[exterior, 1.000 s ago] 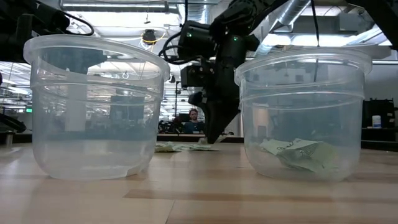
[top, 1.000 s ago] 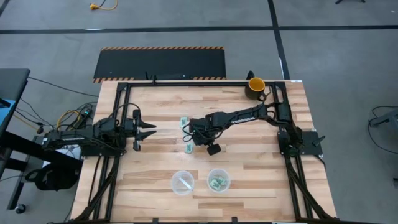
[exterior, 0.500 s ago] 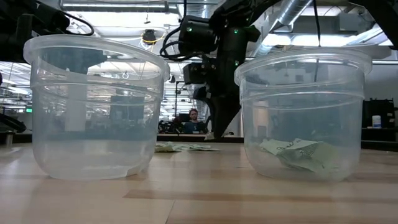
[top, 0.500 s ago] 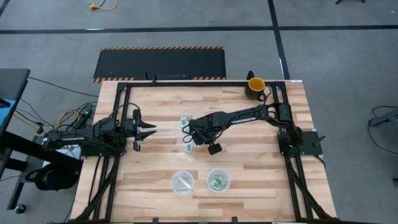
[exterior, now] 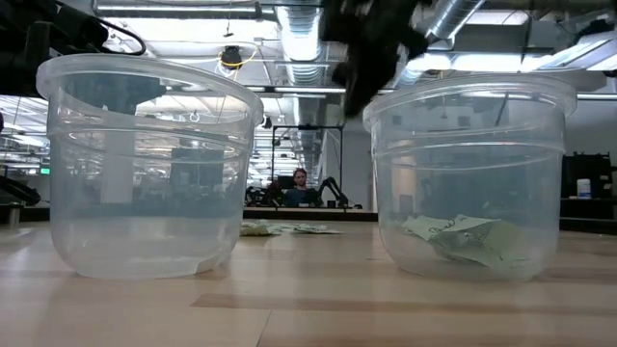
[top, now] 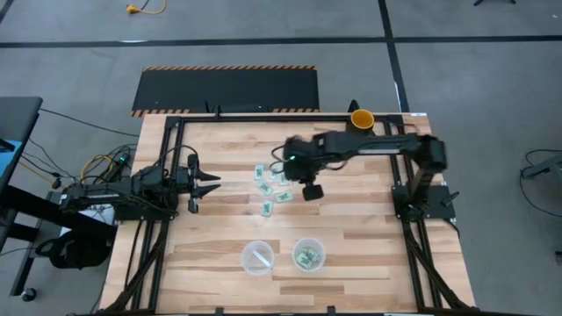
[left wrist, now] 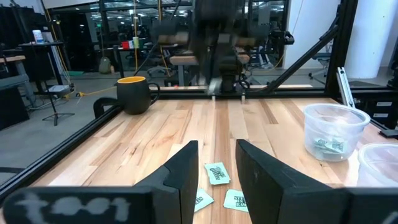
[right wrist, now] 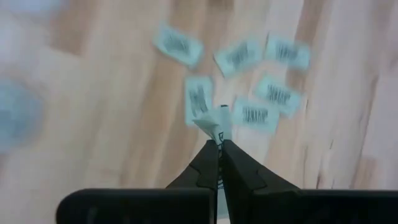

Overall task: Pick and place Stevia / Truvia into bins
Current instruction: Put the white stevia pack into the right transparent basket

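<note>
Several light green Stevia packets (top: 268,188) lie flat on the wood at the table's middle; my right wrist view shows them (right wrist: 255,115) below the fingers. My right gripper (top: 283,165) hangs high above them, shut on one packet (right wrist: 214,120). Two clear cups stand near the front edge. The right cup (top: 308,254) holds packets (exterior: 463,238); no packets show in the left cup (top: 257,257). My left gripper (left wrist: 214,163) waits level at the table's left, open, with nothing between its fingers. My right gripper pinches one packet by a corner or short edge (right wrist: 217,129) between its two fingertips. The fingers slant steeply down from above. The packet sticks out beyond the tips, lifted clear of the table and of the other packets.
A dark mug with a yellow inside (top: 361,122) stands at the far right corner. Black frame rails (top: 263,117) run along the far and side edges. Bare wood lies between the packets and the cups.
My right gripper has risen steeply from the packet pile, mostly in the last half second, drawing a little toward the table's far right. It stays shut, and the pinched packet has gone up with it, clear of the table.
</note>
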Action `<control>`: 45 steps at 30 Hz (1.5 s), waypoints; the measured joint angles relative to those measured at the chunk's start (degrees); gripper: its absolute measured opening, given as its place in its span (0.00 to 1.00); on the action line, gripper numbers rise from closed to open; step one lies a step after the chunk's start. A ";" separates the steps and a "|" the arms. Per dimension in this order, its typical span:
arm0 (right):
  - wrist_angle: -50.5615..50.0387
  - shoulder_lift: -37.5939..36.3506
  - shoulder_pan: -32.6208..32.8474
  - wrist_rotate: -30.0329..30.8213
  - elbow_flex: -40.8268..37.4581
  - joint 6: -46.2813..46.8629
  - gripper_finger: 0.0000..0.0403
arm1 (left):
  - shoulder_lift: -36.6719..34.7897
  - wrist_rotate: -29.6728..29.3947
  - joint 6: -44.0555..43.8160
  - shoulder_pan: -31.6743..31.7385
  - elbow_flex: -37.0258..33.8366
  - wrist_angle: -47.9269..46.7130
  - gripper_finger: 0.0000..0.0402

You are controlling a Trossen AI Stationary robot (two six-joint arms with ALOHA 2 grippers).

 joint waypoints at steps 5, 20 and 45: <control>9.48 -11.85 2.45 -5.17 -8.92 1.72 0.00 | 0.00 -0.02 0.00 0.02 0.00 0.01 0.24; 59.17 -31.23 19.95 -4.43 -49.15 10.44 0.00 | 0.00 -0.06 0.00 0.02 0.01 -0.01 0.24; 75.14 -16.73 28.55 -4.71 -50.74 17.99 0.11 | 0.00 -0.11 0.00 0.02 -0.01 0.01 0.24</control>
